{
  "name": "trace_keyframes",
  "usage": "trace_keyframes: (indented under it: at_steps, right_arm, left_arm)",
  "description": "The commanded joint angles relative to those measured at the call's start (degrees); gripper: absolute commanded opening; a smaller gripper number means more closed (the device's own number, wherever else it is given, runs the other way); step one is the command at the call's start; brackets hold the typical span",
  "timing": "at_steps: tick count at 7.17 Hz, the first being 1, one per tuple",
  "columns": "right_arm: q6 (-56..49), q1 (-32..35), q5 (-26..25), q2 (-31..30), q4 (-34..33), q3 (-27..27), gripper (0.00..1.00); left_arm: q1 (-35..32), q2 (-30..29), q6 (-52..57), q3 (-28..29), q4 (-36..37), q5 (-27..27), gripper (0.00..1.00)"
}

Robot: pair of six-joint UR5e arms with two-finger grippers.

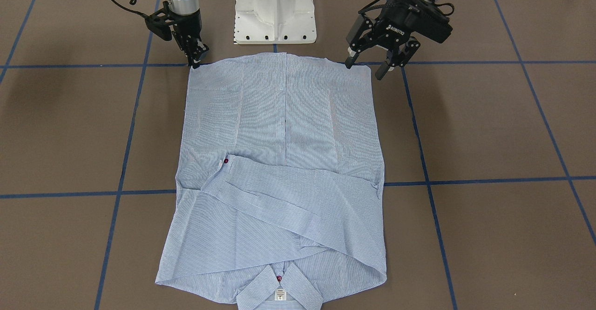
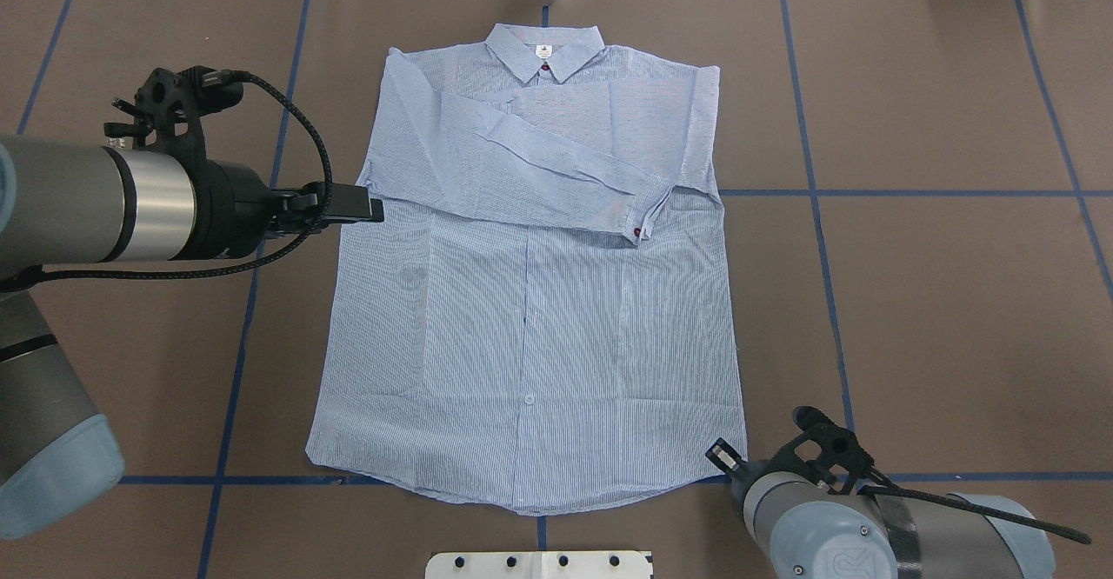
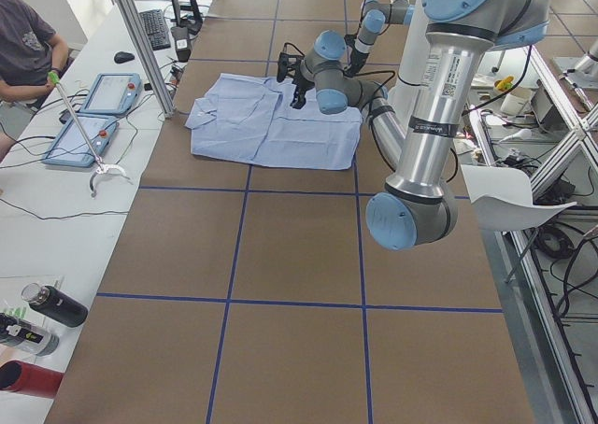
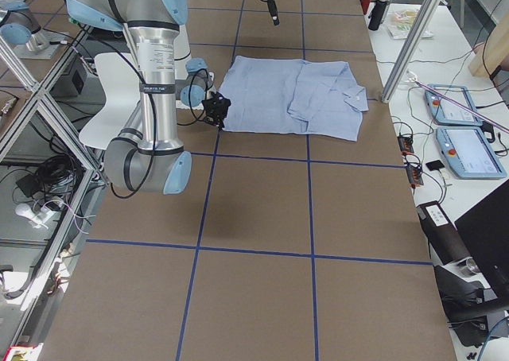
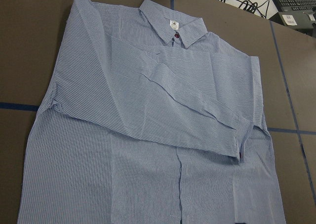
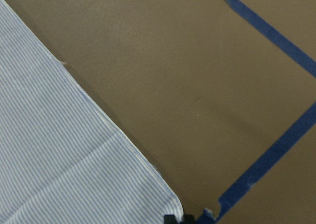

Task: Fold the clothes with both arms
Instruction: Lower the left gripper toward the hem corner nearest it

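Note:
The light blue pinstriped shirt (image 1: 279, 161) lies flat on the brown table (image 2: 913, 318), collar away from the robot. Both sleeves are folded across the chest (image 2: 556, 162). My right gripper (image 1: 195, 62) is down at the hem corner nearest the robot, fingers together on the cloth. The right wrist view shows that corner (image 6: 163, 204) against the fingertip (image 6: 170, 219). My left gripper (image 1: 365, 69) hangs open well above the table, holding nothing. Its wrist camera looks down on the folded sleeves (image 5: 163, 110).
The white pedestal base (image 1: 274, 10) stands just behind the hem. Blue tape lines (image 1: 465, 179) cross the table. A seated person (image 3: 23, 41), tablets (image 3: 103, 92) and bottles (image 3: 51, 304) are on the bench beyond the far edge.

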Motion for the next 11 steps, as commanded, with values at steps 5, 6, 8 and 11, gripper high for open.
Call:
trace_keyframes:
  at_steps: [5, 6, 8, 11]
  right_arm:
    - [-0.44, 0.99, 0.42, -0.35, -0.09, 3.67, 0.0]
    - [-0.53, 1.25, 0.59, -0.35, -0.09, 4.81, 0.0]
    - [-0.62, 1.43, 0.68, -0.35, -0.09, 4.56, 0.0]
    - [-0.7, 1.43, 0.77, -0.18, -0.09, 4.47, 0.0]
  left_arm:
    - [1.12, 10.15, -3.36, -1.41, 0.31, 0.09, 0.91]
    - [2.78, 12.19, -7.02, -1.33, 0.05, 0.09, 0.91]
    - [7.79, 13.17, -10.13, -0.63, 0.48, -0.52, 0.96]
    - [13.43, 13.09, -20.46, 1.49, -0.13, -0.78, 0.99]
